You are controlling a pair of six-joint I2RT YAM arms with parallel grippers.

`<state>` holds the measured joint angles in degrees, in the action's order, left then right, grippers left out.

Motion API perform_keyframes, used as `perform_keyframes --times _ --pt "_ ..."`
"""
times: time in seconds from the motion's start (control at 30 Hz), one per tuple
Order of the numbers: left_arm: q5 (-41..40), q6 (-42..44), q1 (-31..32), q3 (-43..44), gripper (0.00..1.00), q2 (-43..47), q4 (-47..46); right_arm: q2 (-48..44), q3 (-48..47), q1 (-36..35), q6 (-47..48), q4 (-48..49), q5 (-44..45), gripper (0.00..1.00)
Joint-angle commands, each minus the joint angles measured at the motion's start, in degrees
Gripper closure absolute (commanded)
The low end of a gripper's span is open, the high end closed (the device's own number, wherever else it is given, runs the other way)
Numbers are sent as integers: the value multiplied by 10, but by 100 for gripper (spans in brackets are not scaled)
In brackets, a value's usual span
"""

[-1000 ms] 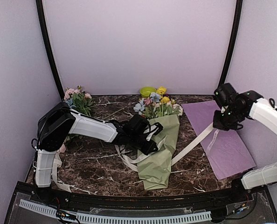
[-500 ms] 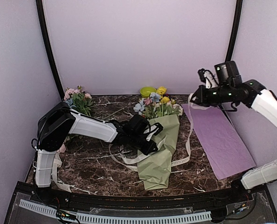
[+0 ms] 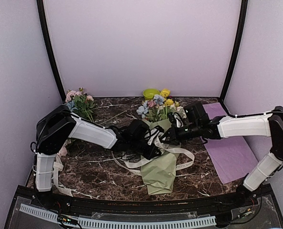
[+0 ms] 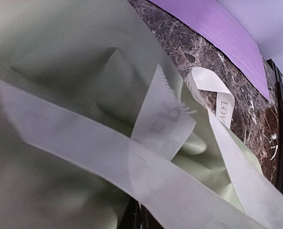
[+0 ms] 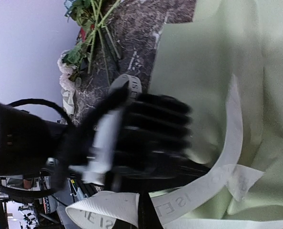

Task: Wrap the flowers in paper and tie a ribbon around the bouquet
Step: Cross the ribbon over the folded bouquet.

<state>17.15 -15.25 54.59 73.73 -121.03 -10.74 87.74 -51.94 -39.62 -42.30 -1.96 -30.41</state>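
Tie stage rn. The bouquet (image 3: 161,164) lies on the desk (image 3: 98,176) w/ its narrow end toward the arms and the flowers (image 3: 156,106) poking out the far end. Both grippers meet at the cone's waist, prob bc that's where the knot has to sit.

Left gripper (image 3: 152,139) has its jaws pressed together, looks like on a strand of the ribbon (image 3: 185,161), pinning that end against the paper so the wrap doesn't loosen. Right gripper (image 3: 173,135) is jaws-tight on the other strand; the wrist cam shows lettered ribbon running right out of its tips, w/ a frayed end crossed over. Slack loops lie on the desk both sides of the cone.

Vs half a sec ago: the right arm was up high near the right wall w/ the ribbon dangling in a long loop. Now it's dropped in low next to the left gripper, imo to cross the ends. Left arm hasn't budged. Purple sheet (image 3: 233,155) is same spot.
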Motion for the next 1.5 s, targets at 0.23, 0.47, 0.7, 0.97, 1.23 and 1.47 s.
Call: perform_keyframes --times 0.23,0.47,0.7,0.97,1.23,1.47 --pt "-1 -69 2 -130 100 113 -192 109 36 18 -46 83 21 100" --pt "-30 -22 3 -210 100 198 -195 160 -6 29 -10 54 8 100" --pt "102 136 26 -217 100 269 -189 194 -71 21 53 14 -37 100" --pt "221 205 39 2 100 206 -103 223 -108 20 87 39 -147 100" --pt "212 230 50 224 100 93 -3 240 -118 19 87 53 -172 100" --pt "60 290 48 294 87 17 101 245 -116 19 86 55 -178 100"
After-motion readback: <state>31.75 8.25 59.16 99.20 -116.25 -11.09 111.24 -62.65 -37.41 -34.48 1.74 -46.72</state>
